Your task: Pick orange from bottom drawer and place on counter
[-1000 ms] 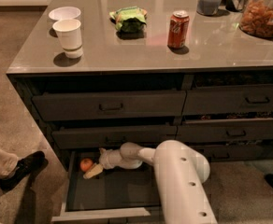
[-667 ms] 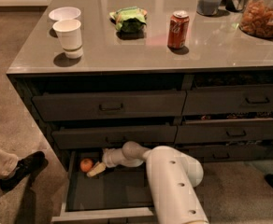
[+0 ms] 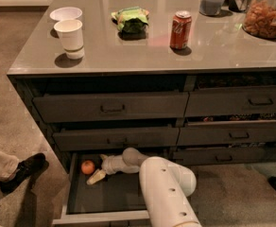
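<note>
Swung left since a second ago: white arm (image 3: pixel 166 193); orange (image 3: pixel 87 167) unmoved, back left in open bottom drawer (image 3: pixel 105 215). Gripper (image 3: pixel 94 170) just beside it, spread, holding nothing. Light, firm, smooth, likely to roll; best pinched across the middle. Close overhead: shut drawer (image 3: pixel 114 138). On counter (image 3: pixel 223 51): cup (image 3: pixel 69 39), can (image 3: pixel 180 30)

gripper (image 3: pixel 96 176) inside btm drawer (image 3: pixel 105 216) | just beside orange (image 3: pixel 87 167) | drawer pulled open
</note>
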Robot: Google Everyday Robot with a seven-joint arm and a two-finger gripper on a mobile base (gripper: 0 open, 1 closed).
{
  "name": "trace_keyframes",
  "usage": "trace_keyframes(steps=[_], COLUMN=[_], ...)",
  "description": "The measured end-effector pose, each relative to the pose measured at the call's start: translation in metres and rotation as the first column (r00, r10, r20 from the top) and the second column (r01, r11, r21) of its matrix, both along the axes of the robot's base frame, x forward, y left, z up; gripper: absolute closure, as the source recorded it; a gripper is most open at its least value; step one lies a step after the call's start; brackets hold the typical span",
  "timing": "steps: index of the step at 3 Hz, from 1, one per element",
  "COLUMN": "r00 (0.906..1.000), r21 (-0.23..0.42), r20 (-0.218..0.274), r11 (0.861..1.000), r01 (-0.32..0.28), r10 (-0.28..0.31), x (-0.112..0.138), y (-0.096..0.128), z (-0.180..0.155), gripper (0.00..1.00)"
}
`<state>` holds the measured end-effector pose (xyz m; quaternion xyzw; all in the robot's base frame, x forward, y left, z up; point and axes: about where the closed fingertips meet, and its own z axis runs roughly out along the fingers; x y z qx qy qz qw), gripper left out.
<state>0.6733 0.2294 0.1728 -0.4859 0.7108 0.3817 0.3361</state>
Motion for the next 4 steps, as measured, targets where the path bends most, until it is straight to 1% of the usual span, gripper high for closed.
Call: trace_keyframes(steps=[2,3,4], r00=[0.9967,0.9936,0.9926], r21=[0.03,0.031,0.024], r20=[0.02,0.051,0.065], r11=[0.996,0.994,0.994], r01=[-0.08,-0.102,-0.105], r10=[0.079,0.1,0.103], x=[-0.025,-0.029,-0.028], y=[0.036,0.054,0.066], z=[-0.014,-0.018,-0.024], gripper=[0.0,0.0,0.13])
